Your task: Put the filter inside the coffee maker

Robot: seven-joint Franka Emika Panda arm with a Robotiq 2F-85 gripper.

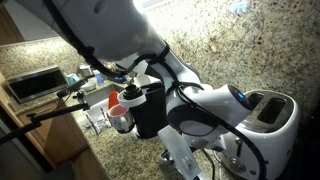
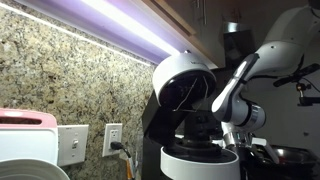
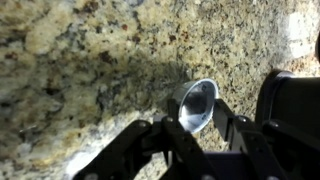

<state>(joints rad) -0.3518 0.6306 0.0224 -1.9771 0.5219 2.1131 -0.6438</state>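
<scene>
In the wrist view the filter [image 3: 196, 103], a small shiny silver cup, lies on its side on the speckled granite counter with its open mouth towards the camera. My gripper [image 3: 196, 108] comes in from below. Its black fingers [image 3: 171, 112] are on the cup's left and right sides, but it is not yet shut on the filter. The coffee maker [image 3: 292, 110] shows as a black block at the right edge, just beside the gripper. In an exterior view the coffee maker [image 1: 148, 106] stands as a black box on the counter, partly behind my white arm [image 1: 205, 108].
A white two-slot toaster [image 1: 272, 112] stands close to the arm. A white mug with a red-orange inside [image 1: 120, 108] sits beside the coffee maker, and a small oven [image 1: 35, 82] stands further along. A wall outlet [image 2: 113, 138] sits in the granite backsplash.
</scene>
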